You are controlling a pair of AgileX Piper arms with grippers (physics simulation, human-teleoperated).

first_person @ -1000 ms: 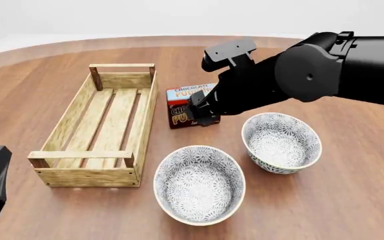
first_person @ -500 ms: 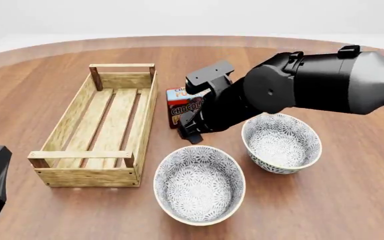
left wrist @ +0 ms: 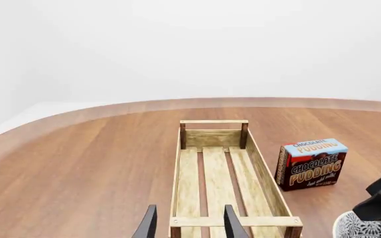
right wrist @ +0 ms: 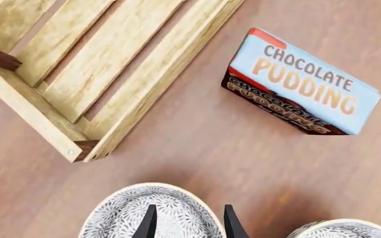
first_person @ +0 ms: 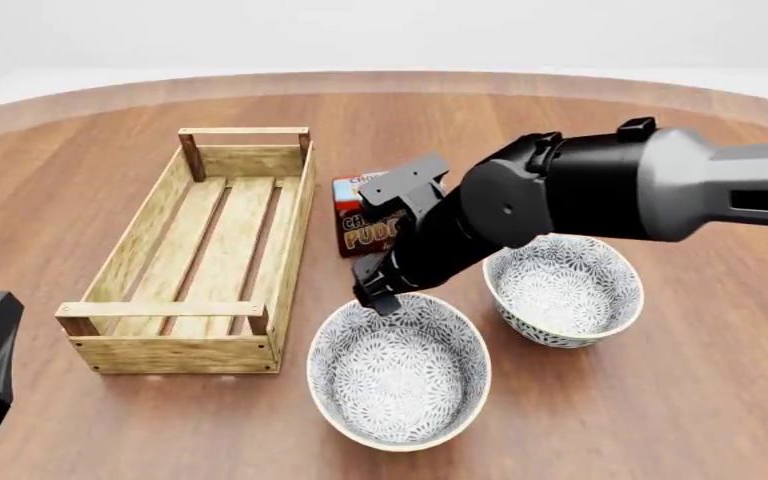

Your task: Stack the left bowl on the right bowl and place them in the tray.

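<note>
Status, nothing stacked yet: your right gripper [first_person: 376, 296], fingers apart & empty, sits over far rim of left bowl [first_person: 399, 369], right bowl [first_person: 564, 285] beside it, tray [first_person: 201, 264] bare, left gripper [left wrist: 186, 229] unclenched, idle.

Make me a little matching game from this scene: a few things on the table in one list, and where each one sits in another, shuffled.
Things:
1. tray
2. pudding box
3. left bowl
4. right bowl

Places:
A. nearest the camera, under the right gripper
B. far left of the table
C. partly hidden behind the right arm, beside the tray
D. right of the other bowl, farther back

Pairs: 1-B, 2-C, 3-A, 4-D
</note>
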